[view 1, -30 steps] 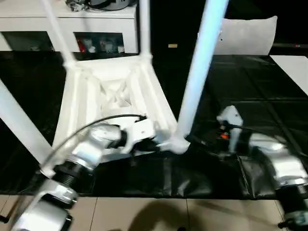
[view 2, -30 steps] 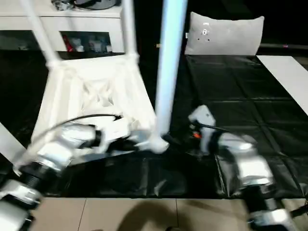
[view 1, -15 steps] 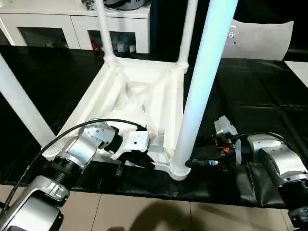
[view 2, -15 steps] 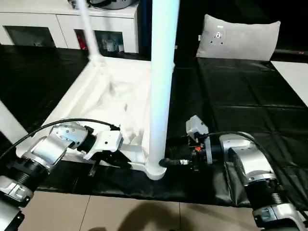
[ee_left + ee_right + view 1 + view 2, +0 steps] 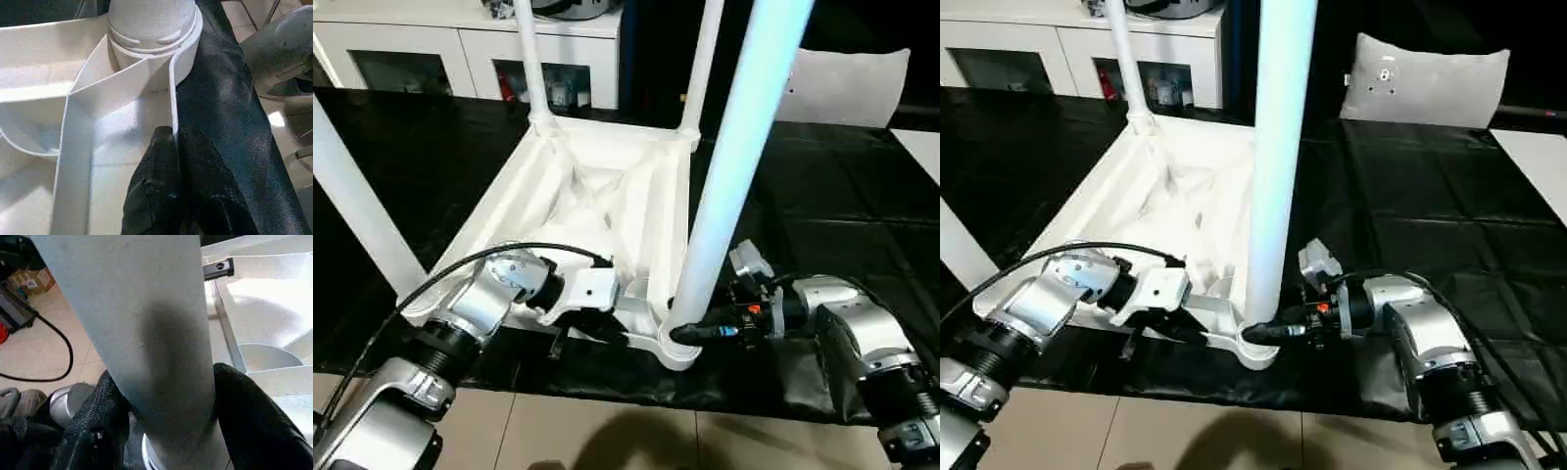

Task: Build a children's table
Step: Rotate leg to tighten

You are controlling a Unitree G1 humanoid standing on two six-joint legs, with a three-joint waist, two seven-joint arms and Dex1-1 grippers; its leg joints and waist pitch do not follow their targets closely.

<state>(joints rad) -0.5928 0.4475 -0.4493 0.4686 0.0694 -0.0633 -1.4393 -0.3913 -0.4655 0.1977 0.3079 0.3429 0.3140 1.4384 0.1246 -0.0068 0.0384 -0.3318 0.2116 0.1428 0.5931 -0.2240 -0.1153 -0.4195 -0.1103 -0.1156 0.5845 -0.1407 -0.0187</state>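
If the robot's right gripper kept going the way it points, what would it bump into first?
The leg. The right gripper already has a finger on each side of its base, so pushing on would probably press it against the leg straight away.

A black glossy sheet [image 5: 1430, 186] covers the raised work surface, stopping short of the beige floor tiles [image 5: 1205, 441] nearest the robot. The upturned children's table [image 5: 597, 196] rests directly on it, and a grey pillow [image 5: 1425, 78] lies beyond the table's right side.
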